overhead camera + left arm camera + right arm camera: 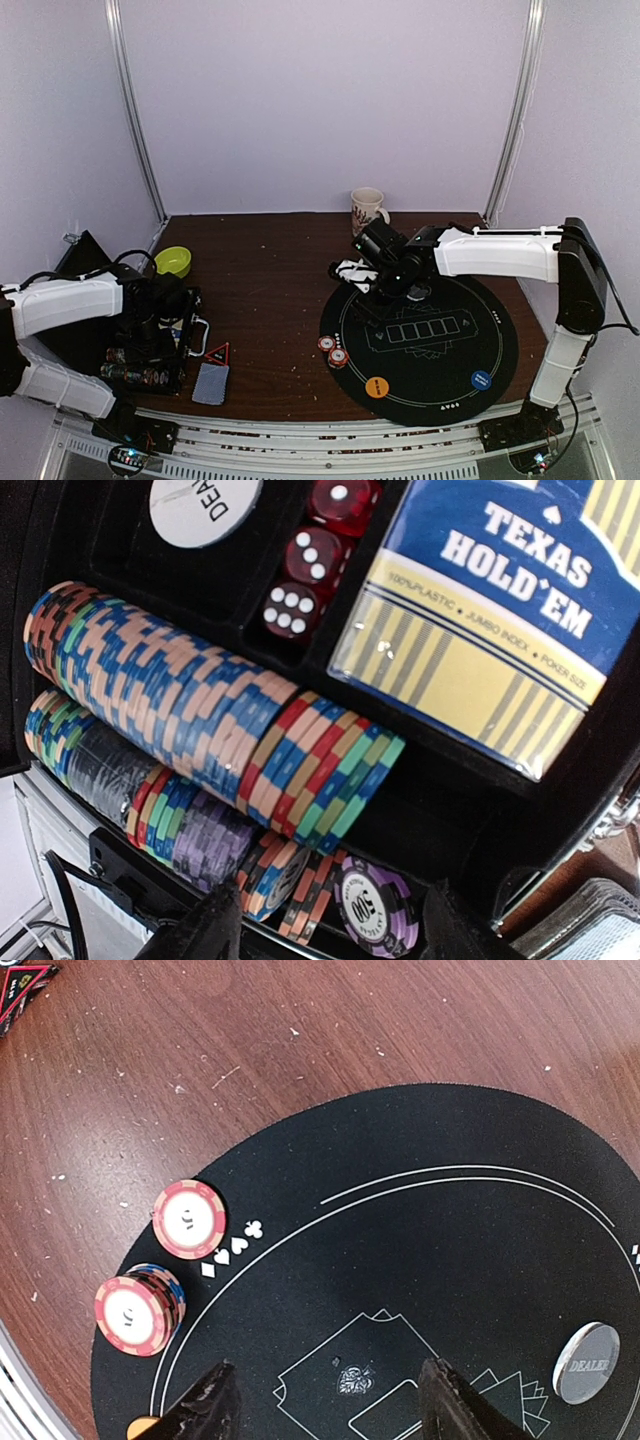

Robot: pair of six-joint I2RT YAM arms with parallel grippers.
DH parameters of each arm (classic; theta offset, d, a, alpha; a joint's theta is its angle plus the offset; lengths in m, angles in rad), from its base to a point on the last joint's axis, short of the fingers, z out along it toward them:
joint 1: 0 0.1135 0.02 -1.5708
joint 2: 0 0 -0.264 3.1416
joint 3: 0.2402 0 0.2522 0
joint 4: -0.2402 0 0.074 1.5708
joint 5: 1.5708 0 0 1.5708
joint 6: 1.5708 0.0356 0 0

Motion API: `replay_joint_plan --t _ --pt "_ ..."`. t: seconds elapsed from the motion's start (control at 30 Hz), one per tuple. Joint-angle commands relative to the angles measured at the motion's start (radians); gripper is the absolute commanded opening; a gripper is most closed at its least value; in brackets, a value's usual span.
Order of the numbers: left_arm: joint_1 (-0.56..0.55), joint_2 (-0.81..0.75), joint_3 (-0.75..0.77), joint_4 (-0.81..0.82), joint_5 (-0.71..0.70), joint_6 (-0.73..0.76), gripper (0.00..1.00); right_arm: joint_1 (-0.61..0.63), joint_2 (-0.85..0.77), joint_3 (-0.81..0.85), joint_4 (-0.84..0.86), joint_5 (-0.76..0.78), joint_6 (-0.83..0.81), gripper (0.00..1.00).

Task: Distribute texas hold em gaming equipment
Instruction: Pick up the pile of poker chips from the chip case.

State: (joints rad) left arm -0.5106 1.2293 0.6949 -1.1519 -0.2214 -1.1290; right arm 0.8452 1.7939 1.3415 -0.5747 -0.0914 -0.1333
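Hovering low over the chip case (pixel 450 820), the left pincer (pixel 330 938) has its fingers apart and grips nothing. I judge it is held so close because a chip must be taken from the packed rows. A purple chip (pixel 375 908) lies at the bottom of the frame, between the two fingers. The right pincer (pixel 330 1410) is also open and empty above the black mat (pixel 450 1260), probably ready to arrange pieces there. The red-and-white chips (pixel 188 1219) lie at middle left on the mat's edge, up and left of this pincer. The dealer button (pixel 587 1362) lies at lower right.
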Motion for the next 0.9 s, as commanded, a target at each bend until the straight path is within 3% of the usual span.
replay_joint_plan --t 0.0,0.23,0.43,0.6,0.87 --pt "-0.003 0.028 -0.009 -0.01 0.01 -0.029 0.64 -0.005 0.01 0.014 -0.031 -0.019 -0.012 0.63" --pt "-0.003 0.039 -0.011 -0.013 -0.002 -0.064 0.6 -0.005 -0.002 0.009 -0.034 -0.039 -0.012 0.63" --pt "-0.002 0.035 -0.021 0.02 0.038 -0.031 0.46 -0.005 0.001 0.007 -0.038 -0.041 -0.016 0.63" --pt "-0.009 0.002 -0.053 0.083 0.118 -0.019 0.45 -0.006 -0.001 0.005 -0.039 -0.042 -0.017 0.63" --pt "-0.092 0.076 0.013 0.061 0.08 -0.001 0.43 -0.006 0.008 0.007 -0.043 -0.046 -0.018 0.64"
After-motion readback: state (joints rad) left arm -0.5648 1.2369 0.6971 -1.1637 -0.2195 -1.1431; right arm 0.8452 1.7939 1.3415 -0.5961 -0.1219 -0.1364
